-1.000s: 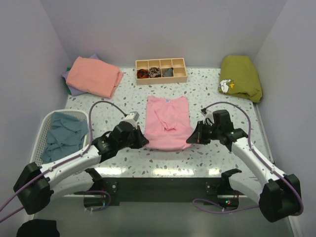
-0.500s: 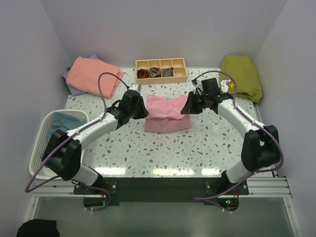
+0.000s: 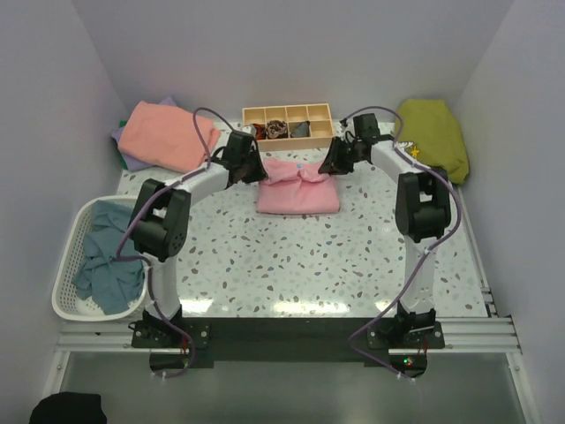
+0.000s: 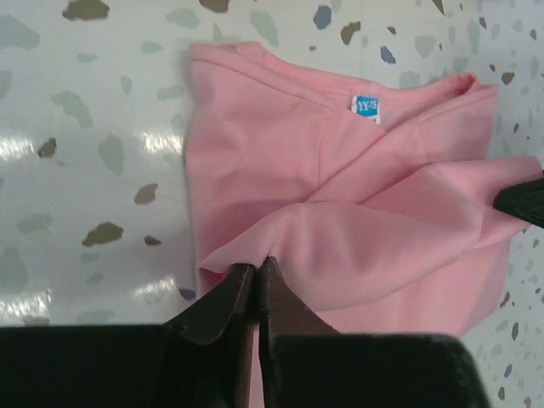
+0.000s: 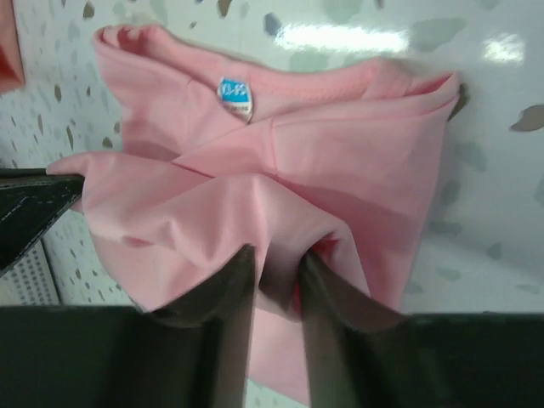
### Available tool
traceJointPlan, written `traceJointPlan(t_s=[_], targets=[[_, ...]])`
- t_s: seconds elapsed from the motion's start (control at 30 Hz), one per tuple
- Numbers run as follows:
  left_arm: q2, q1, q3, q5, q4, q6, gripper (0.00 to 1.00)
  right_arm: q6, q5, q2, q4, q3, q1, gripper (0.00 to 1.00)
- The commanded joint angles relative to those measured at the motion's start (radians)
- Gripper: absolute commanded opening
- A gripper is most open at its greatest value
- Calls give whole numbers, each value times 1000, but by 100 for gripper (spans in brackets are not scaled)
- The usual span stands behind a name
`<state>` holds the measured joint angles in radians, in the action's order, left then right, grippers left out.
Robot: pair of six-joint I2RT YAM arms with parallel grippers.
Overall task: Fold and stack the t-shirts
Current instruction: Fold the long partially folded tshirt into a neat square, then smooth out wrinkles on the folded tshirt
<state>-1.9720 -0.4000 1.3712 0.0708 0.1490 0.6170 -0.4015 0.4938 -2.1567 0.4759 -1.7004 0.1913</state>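
A light pink t-shirt (image 3: 298, 189) lies folded in half at mid-table, its blue neck label (image 4: 365, 105) showing. My left gripper (image 3: 261, 173) is at the shirt's far left corner, shut on the folded-over hem (image 4: 255, 265). At the far right corner, my right gripper (image 3: 326, 167) has its jaws parted, and a loose fold of the pink shirt (image 5: 280, 170) still lies between the fingers (image 5: 277, 253). A salmon t-shirt (image 3: 168, 134) rests folded on a lavender one (image 3: 124, 152) at the back left. Teal-blue t-shirts (image 3: 104, 252) fill the basket.
A compartmented wooden tray (image 3: 320, 140) with small dark items stands at the back centre, just behind both grippers. An olive-green garment (image 3: 433, 137) lies at the back right. The white basket (image 3: 78, 305) stands at the left edge. Purple cables arch over both arms.
Both grippers carried the pink shirt's near hem away to its collar end, folding it in half. The right jaws have parted; the left stays shut.
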Motion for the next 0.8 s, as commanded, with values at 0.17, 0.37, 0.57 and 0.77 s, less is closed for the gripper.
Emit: traceJointPlan(t_s=[0.17, 0.37, 0.57, 0.77], targets=[[-122, 151, 272, 23, -45, -106, 43, -16, -60, -71, -168, -220, -128, 58], [-6, 168, 215, 99, -91, -126, 47, 36, 12, 29, -102, -197, -96, 58], [-14, 124, 140, 366, -175, -95, 47, 24, 57, 78, -111, -50, 17, 57], [-63, 87, 112, 423, -229, -65, 47, 10, 32, 31, -120, -48, 83, 54]])
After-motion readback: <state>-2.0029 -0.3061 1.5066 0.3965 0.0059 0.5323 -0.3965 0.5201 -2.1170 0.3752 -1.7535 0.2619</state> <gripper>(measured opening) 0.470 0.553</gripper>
